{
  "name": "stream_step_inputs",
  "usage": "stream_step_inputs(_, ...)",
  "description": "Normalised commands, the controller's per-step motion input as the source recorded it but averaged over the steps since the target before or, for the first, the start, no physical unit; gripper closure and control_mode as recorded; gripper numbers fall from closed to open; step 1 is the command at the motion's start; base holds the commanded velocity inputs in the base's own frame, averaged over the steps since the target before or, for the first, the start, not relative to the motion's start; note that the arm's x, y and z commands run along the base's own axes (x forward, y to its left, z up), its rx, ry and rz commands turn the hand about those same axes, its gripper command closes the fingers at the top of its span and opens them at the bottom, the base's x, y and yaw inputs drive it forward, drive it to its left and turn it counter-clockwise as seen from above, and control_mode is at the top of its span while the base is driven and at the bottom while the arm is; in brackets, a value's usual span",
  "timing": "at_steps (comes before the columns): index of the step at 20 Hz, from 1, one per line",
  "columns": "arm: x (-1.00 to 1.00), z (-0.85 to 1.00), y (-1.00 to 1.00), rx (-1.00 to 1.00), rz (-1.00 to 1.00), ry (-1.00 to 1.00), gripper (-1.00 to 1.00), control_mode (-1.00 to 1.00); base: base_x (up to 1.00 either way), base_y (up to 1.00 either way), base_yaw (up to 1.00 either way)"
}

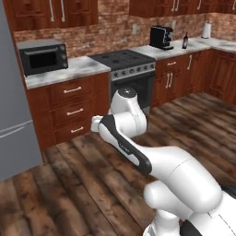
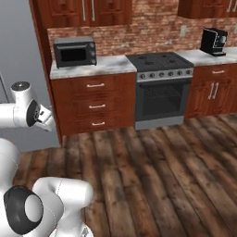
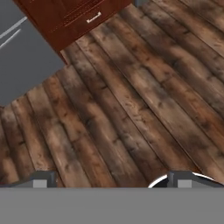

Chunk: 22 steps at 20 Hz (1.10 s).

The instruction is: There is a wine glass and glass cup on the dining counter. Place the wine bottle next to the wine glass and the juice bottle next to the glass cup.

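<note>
Wine bottle [image 1: 185,40], judging by its slim dark shape and narrow neck, is standing upright on the marble wall counter [image 1: 196,45] in the left base view, near the counter's back edge, just right of the coffee machine [image 1: 161,37] and left of the corner where the counter is turning; it is too small there to confirm a label. The gripper [image 3: 112,181] is hanging well apart from it over the wooden floor [image 3: 131,109], its two finger tips spread wide with nothing between them, so it is carrying nothing. The arm is folding close over the base, and the hand view is looking down at the floorboards, the grey refrigerator [image 3: 22,61] and a lower drawer front [image 3: 94,17]. The microwave [image 1: 44,57] and the stove [image 1: 124,62] are sitting along the same wall, between the refrigerator and the bottle. The step in hand is judged to be the approach to the bottle, with the task at its outset. To do it well, the base should be parking square to the counter's front edge opposite the bottle, close enough for the arm to be reaching without full extension. The jaws should be staying apart, coming in level at the bottle's body below the neck, from the side away from the coffee machine, and closing only once the body is centred between the fingers.
</note>
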Motion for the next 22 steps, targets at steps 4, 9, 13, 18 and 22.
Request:
stream_step_inputs(4,0.0,0.0,0.0,0.0,0.0,0.0,-1.0,1.0,0.64,-0.14,-0.28)
stream_step_inputs(9,0.0,0.0,0.0,0.0,0.0,0.0,-1.0,1.0,0.48,-0.12,-0.45)
stream_step_inputs(13,0.0,0.0,0.0,0.0,0.0,0.0,-1.0,1.0,0.38,-0.1,-0.55)
stream_step_inputs(18,0.0,0.0,0.0,0.0,0.0,0.0,-1.0,1.0,0.36,-0.1,-0.57)
stream_step_inputs(22,0.0,0.0,0.0,0.0,0.0,0.0,-1.0,1.0,0.43,-0.12,-0.49)
